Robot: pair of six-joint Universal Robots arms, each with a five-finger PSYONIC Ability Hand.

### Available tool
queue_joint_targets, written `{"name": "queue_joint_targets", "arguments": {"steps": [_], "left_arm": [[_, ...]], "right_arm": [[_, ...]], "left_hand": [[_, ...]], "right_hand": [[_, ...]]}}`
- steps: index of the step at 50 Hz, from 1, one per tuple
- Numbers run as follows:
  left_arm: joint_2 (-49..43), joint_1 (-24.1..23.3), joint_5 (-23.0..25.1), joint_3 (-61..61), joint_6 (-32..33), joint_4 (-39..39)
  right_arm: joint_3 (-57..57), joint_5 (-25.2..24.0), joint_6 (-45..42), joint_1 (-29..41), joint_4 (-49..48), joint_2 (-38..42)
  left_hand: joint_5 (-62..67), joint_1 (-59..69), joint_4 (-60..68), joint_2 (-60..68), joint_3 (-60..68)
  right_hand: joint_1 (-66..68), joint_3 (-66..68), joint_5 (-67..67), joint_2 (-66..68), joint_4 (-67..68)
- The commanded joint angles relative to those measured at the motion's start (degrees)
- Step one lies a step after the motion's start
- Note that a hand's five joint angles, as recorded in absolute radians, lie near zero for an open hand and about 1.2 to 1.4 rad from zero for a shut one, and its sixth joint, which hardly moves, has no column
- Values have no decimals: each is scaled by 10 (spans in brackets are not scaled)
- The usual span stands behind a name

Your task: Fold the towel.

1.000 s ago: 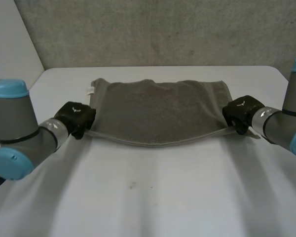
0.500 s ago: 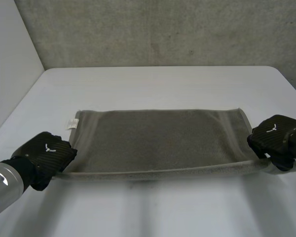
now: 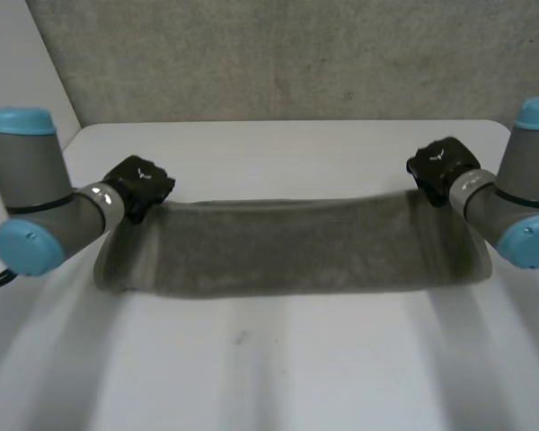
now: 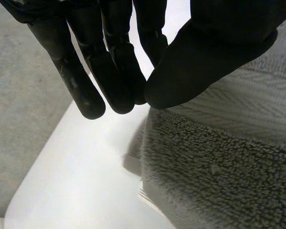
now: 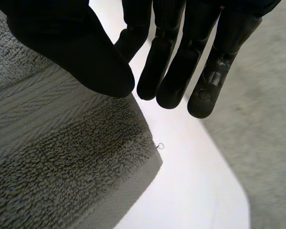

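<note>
- Table [image 3: 278,377]: white, rounded far corners, grey wall [image 3: 296,54] behind it.
- Towel [image 3: 287,247]: grey terry, stretched widthwise across the middle of the table between the two hands. Its far edge is raised at both ends and its near edge is down by the tabletop. The pile and a flat woven band are plain in the left wrist view [image 4: 219,171] and the right wrist view [image 5: 62,157].
- Left arm [image 3: 36,206] and right arm [image 3: 521,206]: one at each end of the towel.
- Left hand [image 3: 139,184]: at the far left corner. The thumb [image 4: 214,43] presses the towel's edge against straight fingers [image 4: 109,71], pinching it.
- Right hand [image 3: 442,166]: at the far right corner. The thumb [image 5: 62,43] lies on the cloth and closes toward the fingers [image 5: 171,71], nipping the edge.
- Thread loop [image 5: 159,146]: at the towel's free corner, below the right fingertips.
</note>
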Motion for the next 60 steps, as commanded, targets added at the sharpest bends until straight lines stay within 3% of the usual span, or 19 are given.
{"name": "queue_joint_targets", "arguments": {"steps": [1, 10, 11, 12, 13, 14, 16, 23, 31, 38, 47, 52, 60], "left_arm": [[-92, -11, -19, 139, -39, -2], [-163, -20, -19, 235, -43, 1], [-170, -20, -19, 243, -44, 1], [-170, -20, -19, 243, -44, 1], [-172, -21, -21, 245, -44, 0], [-172, -25, -22, 243, -44, -1], [-171, -30, -24, 241, -45, -3], [-130, -37, -23, 204, -73, -31], [32, -35, -13, 27, -161, -45], [191, -35, -12, -196, -171, 58], [278, -35, -14, -351, -175, 155], [321, -29, -15, -437, -189, 224], [323, -18, -15, -472, -234, 274]], "right_arm": [[-64, 31, 14, 4, -62, 57], [-130, 38, 12, 14, -75, 111], [-143, 45, 12, 14, -73, 121], [-144, 46, 12, 14, -73, 121], [-150, 55, 12, 14, -69, 126], [-150, 64, 13, 15, -67, 127], [-147, 68, 17, 15, -65, 122], [-96, 65, 47, 13, -54, 44], [37, 50, 81, 8, -30, -92], [172, 52, 85, 7, 22, -187], [290, 30, 84, -15, 22, -208], [366, -28, 89, -54, -79, -199], [399, -42, 88, -78, -174, -165]], "left_hand": [[107, 136, 102, 102, 103], [107, 136, 102, 102, 103], [-13, 16, -17, -18, -17], [-14, 15, -18, -19, -18], [-474, -444, -478, -479, -477], [-565, -536, -569, -570, -569], [-593, -564, -598, -598, -597], [-593, -564, -598, -598, -597], [-593, -563, -597, -598, -596], [-593, -564, -598, -598, -597], [-593, -564, -598, -598, -597], [-593, -564, -598, -598, -597], [-593, -564, -598, -598, -597]], "right_hand": [[2, 103, 106, 104, 103], [2, 103, 106, 104, 103], [-101, 1, 3, 2, 0], [-102, 0, 2, 1, -1], [-698, -597, -594, -596, -597], [-698, -597, -594, -596, -597], [-698, -597, -594, -596, -597], [-698, -597, -594, -596, -597], [-698, -597, -594, -596, -597], [-698, -597, -594, -596, -597], [-613, -512, -509, -511, -512], [-492, -391, -388, -390, -391], [-396, -295, -292, -294, -295]]}}
